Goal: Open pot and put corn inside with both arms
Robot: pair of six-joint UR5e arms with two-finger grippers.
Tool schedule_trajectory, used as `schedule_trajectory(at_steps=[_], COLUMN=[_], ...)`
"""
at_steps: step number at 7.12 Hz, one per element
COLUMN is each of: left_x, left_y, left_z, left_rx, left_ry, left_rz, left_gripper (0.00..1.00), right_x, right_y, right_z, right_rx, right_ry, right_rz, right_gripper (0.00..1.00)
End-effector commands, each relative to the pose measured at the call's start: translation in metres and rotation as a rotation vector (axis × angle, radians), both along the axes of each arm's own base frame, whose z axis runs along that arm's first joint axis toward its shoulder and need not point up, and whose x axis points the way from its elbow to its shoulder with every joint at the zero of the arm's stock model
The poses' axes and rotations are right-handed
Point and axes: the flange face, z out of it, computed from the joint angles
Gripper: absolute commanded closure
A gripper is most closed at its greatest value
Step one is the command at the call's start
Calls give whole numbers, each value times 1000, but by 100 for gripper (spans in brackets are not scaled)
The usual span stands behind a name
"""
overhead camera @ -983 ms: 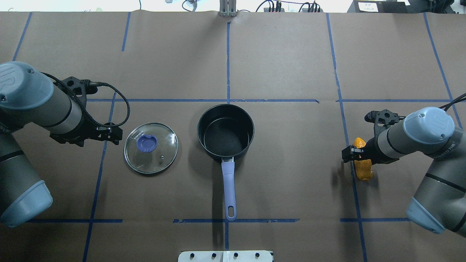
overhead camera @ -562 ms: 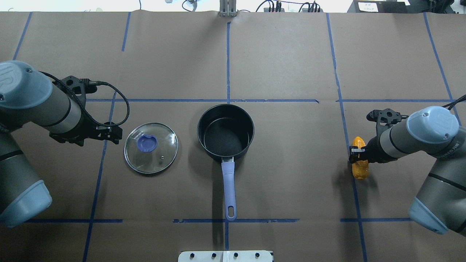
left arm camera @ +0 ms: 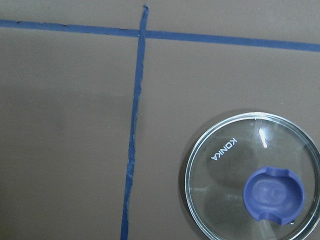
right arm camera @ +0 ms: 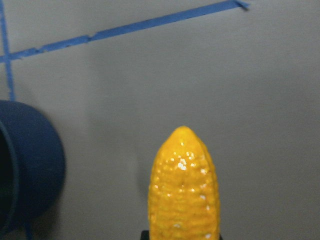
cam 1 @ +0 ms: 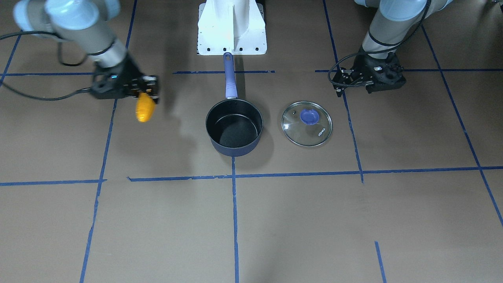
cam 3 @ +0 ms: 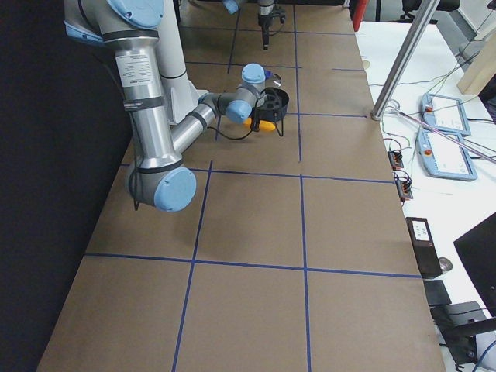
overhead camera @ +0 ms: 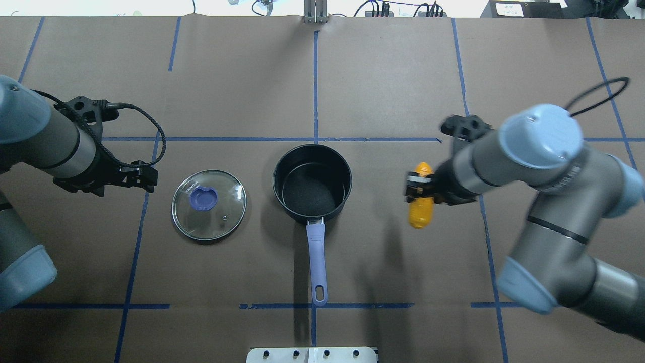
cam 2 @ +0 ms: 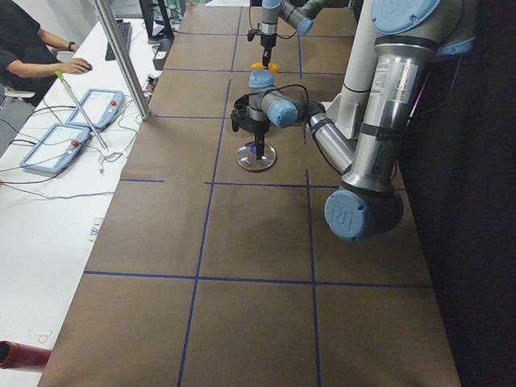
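The dark navy pot [overhead camera: 312, 194] stands open and empty at the table's middle, its purple-blue handle [overhead camera: 316, 252] pointing at the robot's base; it also shows in the front view [cam 1: 234, 131]. My right gripper [overhead camera: 417, 190] is shut on the orange-yellow corn [overhead camera: 421, 214] and holds it above the table, right of the pot. In the right wrist view the corn [right arm camera: 184, 185] points up, with the pot's wall [right arm camera: 35, 170] at the left. My left gripper [overhead camera: 141, 177] is open and empty, left of the glass lid [overhead camera: 209, 204].
The glass lid with its purple-blue knob [left arm camera: 274, 194] lies flat on the paper, left of the pot. Blue tape lines [overhead camera: 315, 85] cross the brown table cover. The white base pedestal [cam 1: 232, 27] is behind the pot's handle.
My right arm has lifted the corn off the table and carried it left towards the pot. My left arm has drawn back a little from the lid.
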Motion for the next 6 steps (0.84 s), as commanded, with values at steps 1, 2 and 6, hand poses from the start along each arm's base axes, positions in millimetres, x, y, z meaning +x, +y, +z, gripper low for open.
schedule_trajectory(at_steps=[1,2,6], left_x=[-12,-11,-12], left_y=[8,8,8], left_z=[3,4,3], left_rx=[-2,-3,-1], left_ry=[-1,-2,-3], left_rz=[-4,-4,-6], left_gripper=[0,0,0], right_x=[-83,-117,-154], right_y=[-11,-17,-27], right_z=[-100,-121,-108], right_rx=[-90,-86,-93], right_ry=[-27,-14,14], right_rz=[61,76,65], right_gripper=[98,98,97])
